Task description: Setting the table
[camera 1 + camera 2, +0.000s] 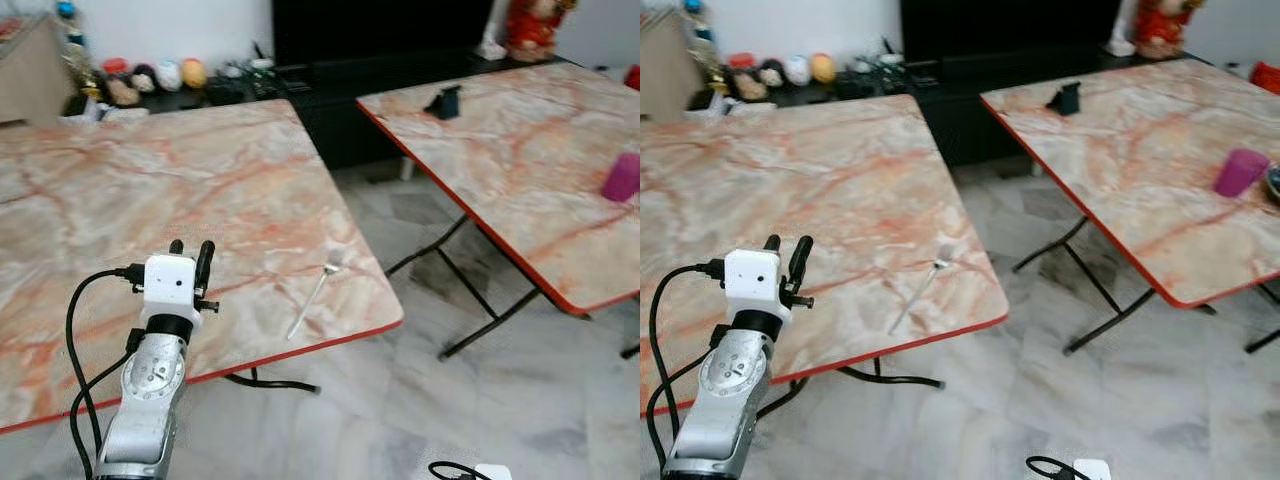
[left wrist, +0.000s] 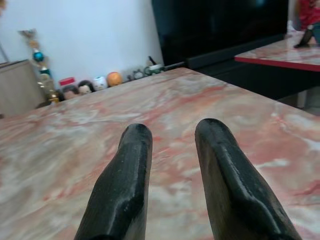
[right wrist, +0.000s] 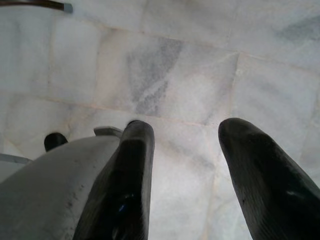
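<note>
Left eye view: the left end effector (image 1: 191, 251) is raised over the near counter (image 1: 150, 200), its two fingers a little apart and holding nothing. A fork (image 1: 315, 290) lies flat near that counter's right front corner, off to the end effector's right and apart from it. A second counter (image 1: 510, 150) stands to the right across a strip of floor (image 1: 420, 400); on it sit a pink cup (image 1: 622, 177) near the right edge and a small black stand (image 1: 444, 102) at the far side.

Right eye view: same layout.

Left wrist view: the fingers (image 2: 125, 180) are parted above bare marble.

Right wrist view: the right end effector (image 3: 182, 150) hangs over the floor, fingers wide apart, empty.
</note>
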Controlling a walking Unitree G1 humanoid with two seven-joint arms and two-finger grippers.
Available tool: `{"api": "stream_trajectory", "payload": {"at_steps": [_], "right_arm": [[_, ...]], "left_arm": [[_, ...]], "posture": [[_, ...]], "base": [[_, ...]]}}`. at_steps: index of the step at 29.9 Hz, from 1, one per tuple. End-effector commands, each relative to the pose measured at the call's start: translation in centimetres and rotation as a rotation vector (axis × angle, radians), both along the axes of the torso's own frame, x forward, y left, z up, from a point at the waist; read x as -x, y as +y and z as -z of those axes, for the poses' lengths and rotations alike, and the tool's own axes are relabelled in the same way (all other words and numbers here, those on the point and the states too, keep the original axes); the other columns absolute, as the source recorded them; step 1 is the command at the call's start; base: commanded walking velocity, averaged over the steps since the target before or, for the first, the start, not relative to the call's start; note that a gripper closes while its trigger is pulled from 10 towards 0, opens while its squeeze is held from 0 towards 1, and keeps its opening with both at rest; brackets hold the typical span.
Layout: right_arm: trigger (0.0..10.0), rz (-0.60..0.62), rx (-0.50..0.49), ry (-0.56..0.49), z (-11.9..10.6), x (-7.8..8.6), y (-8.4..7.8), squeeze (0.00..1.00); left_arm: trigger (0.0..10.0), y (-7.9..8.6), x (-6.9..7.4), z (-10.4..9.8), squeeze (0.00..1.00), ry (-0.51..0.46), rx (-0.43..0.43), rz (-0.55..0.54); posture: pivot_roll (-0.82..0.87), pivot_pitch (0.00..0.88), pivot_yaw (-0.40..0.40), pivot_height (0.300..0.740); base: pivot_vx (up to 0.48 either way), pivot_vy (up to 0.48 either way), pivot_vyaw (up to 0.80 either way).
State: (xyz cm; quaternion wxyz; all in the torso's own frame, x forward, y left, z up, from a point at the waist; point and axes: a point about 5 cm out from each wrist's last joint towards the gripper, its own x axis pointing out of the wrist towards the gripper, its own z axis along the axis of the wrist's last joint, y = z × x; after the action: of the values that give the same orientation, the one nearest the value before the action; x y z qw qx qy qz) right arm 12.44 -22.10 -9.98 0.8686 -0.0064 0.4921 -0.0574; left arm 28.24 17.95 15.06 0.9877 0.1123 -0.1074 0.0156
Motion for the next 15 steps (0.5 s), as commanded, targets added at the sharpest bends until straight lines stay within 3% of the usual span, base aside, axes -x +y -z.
{"api": "stream_trajectory", "payload": {"at_steps": [1,15], "right_arm": [[10.0,0.005,-0.002,-0.004,-0.02,-0.05,0.00,0.00],[10.0,0.013,-0.004,-0.008,-0.03,-0.14,0.08,0.00]], "left_arm": [[10.0,0.19,0.10,-0.25,0.00,-0.012,0.000,0.002],[10.0,-0.06,-0.24,-0.49,0.00,-0.015,0.009,0.016]], "posture": [[0.01,0.000,0.017,0.732],[0.01,0.000,0.018,0.732]], "base": [[0.000,0.000,-0.76],[0.000,0.000,-0.76]]}}
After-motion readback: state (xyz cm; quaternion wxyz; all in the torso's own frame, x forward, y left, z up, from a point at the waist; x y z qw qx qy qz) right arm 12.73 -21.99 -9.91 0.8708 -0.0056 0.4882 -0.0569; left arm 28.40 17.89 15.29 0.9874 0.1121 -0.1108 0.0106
